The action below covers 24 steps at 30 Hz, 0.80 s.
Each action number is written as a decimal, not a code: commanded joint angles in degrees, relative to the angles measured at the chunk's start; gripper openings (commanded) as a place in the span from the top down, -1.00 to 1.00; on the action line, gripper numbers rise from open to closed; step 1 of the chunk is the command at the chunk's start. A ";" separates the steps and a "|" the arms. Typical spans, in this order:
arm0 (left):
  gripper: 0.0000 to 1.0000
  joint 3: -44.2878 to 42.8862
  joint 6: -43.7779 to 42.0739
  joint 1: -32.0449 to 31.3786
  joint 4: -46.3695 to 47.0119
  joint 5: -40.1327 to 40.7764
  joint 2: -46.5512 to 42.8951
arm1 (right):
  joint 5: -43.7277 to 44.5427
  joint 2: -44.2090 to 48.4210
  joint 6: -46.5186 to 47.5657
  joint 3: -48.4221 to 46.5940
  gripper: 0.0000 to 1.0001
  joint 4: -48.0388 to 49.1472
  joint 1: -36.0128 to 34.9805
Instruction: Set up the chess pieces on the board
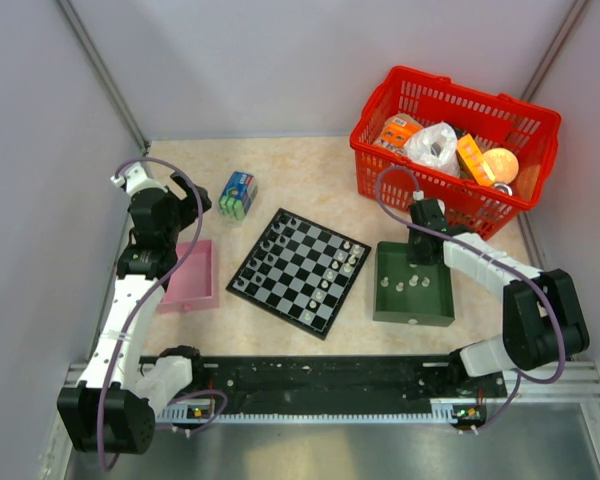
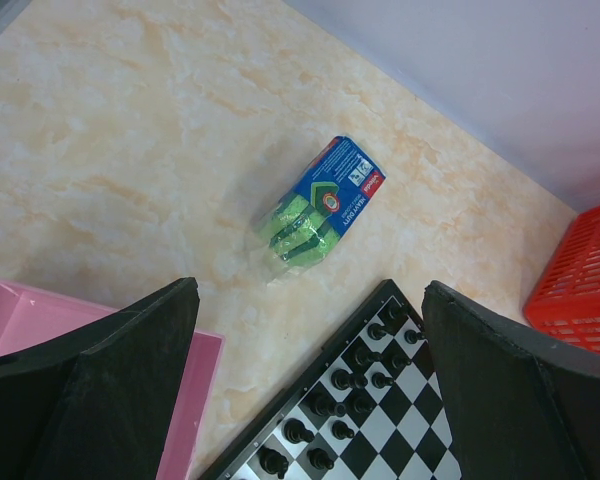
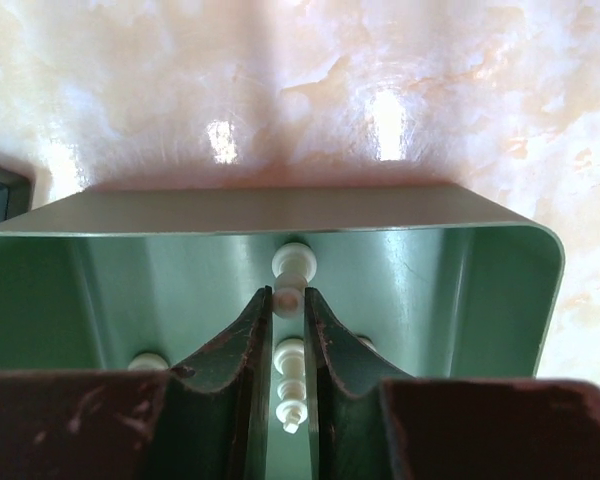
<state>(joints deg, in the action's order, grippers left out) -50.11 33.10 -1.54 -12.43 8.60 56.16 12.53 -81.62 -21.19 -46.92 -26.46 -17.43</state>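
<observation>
Pale piece [image 3: 292, 265] is tiny, light, hard plastic by the look, prob. slick and quick to roll. It stands upright in the green tray [image 3: 450, 290], so the best pinch is across the narrow stem, not the round head. R gripper [image 3: 287, 300] is down in that tray w/ fingers almost together, clamped either side of this piece. L gripper [image 2: 310, 295] hangs w/ fingers wide apart, nothing btwn, near the sponge pack [image 2: 320, 210]. The tray holds a few more pale pcs. Chessboard [image 1: 290, 280] carries dark pieces [image 1: 270, 250] at left and some pale ones at right. Pink tray [image 1: 202, 290] shows no pcs. Red basket [image 1: 365, 160] holds packets and a bag.
</observation>
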 commanded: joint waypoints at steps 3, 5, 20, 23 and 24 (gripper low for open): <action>-0.97 -0.34 0.30 0.40 3.37 -0.07 0.09 | -0.58 1.82 0.89 -3.62 0.78 -0.17 0.38; -0.97 -0.34 0.21 0.40 3.37 -0.08 0.09 | -1.46 2.78 1.06 -4.15 0.79 -1.05 0.47; -0.97 -0.08 0.91 0.40 3.72 -0.87 -0.09 | -5.15 11.75 -3.06 -10.65 0.80 -6.06 -10.42; -0.97 0.01 1.00 0.40 3.64 -0.95 -0.26 | -4.28 10.35 -5.35 -11.79 0.80 -5.27 -16.48; -0.97 0.10 1.00 0.40 3.64 -0.95 -0.52 | -4.10 9.56 -5.96 -12.32 0.80 -4.92 -18.15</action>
<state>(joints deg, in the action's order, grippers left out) -50.11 33.36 -1.54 -12.34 8.32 56.16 7.88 -71.22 -23.70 -55.96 -32.29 -29.78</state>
